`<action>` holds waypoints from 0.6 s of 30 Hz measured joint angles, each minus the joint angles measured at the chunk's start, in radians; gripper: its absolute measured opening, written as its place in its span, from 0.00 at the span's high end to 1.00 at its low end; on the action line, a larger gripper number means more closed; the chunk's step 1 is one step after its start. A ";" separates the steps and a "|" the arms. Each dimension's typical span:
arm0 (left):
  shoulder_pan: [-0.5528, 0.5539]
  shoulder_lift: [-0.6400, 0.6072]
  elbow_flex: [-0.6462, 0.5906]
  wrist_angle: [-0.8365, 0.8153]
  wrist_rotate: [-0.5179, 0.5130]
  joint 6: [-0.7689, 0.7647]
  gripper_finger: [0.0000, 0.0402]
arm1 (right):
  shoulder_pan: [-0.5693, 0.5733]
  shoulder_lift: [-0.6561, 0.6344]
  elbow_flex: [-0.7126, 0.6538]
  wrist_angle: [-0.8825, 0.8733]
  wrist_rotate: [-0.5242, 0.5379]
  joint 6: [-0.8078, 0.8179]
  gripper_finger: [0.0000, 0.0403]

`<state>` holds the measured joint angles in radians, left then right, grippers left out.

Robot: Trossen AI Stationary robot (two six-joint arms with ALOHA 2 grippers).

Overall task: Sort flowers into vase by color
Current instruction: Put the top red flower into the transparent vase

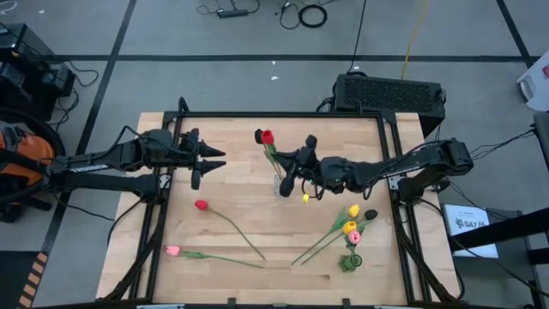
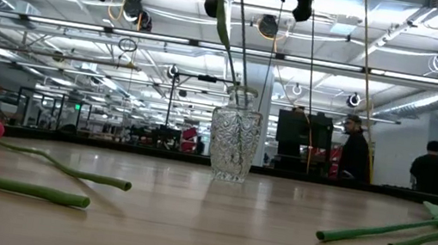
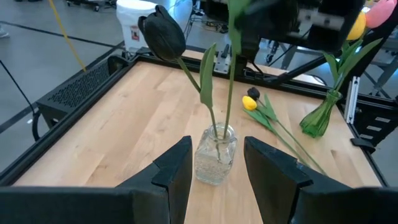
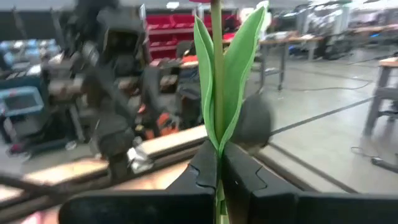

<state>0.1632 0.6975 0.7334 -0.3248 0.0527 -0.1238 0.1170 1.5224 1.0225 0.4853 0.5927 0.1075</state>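
Observation:
A clear glass vase (image 1: 280, 185) stands mid-table and shows in the low view (image 2: 233, 146). A black tulip (image 3: 163, 37) stands in it. My right gripper (image 1: 287, 178) is shut on a red tulip (image 1: 267, 136) whose stem (image 3: 232, 93) runs down into the vase. My left gripper (image 1: 214, 159) is open and empty, left of the vase, pointing at it (image 3: 217, 146). A red tulip (image 1: 201, 205) and a pink tulip (image 1: 172, 251) lie on the table at the near left. A yellow tulip (image 1: 353, 210) and a black tulip (image 1: 371, 215) lie at the right. My right gripper pinches the red tulip's green stem (image 4: 217, 146) between its two fingers (image 4: 239, 177), at the base of the leaves. The fingers come level from the table's right side and lie across the stem. The stem stands upright, its lower end (image 3: 227, 132) inside the glass vase.
A green vase (image 1: 350, 259) with a yellow and a pink tulip stands at the near right, also seen in the left wrist view (image 3: 320, 118). The loose tulips' long stems (image 1: 244, 236) cross the near half of the table. People stand in the room behind (image 2: 358, 152).

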 joint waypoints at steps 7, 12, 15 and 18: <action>0.000 0.000 0.000 -0.002 0.002 0.000 0.62 | 0.015 0.031 0.000 -0.021 0.011 0.017 1.00; 0.000 0.000 0.000 -0.008 0.002 -0.001 0.62 | 0.016 0.031 0.000 -0.078 0.012 0.041 0.97; 0.000 0.000 0.000 -0.008 0.001 0.000 0.62 | 0.016 0.031 0.000 -0.083 0.012 0.069 0.93; 0.000 0.000 0.000 -0.008 0.001 0.000 0.62 | 0.016 0.030 0.000 -0.097 0.013 0.110 0.89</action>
<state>0.1633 0.6975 0.7334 -0.3328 0.0540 -0.1240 0.1326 1.5524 1.0225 0.3884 0.6052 0.2174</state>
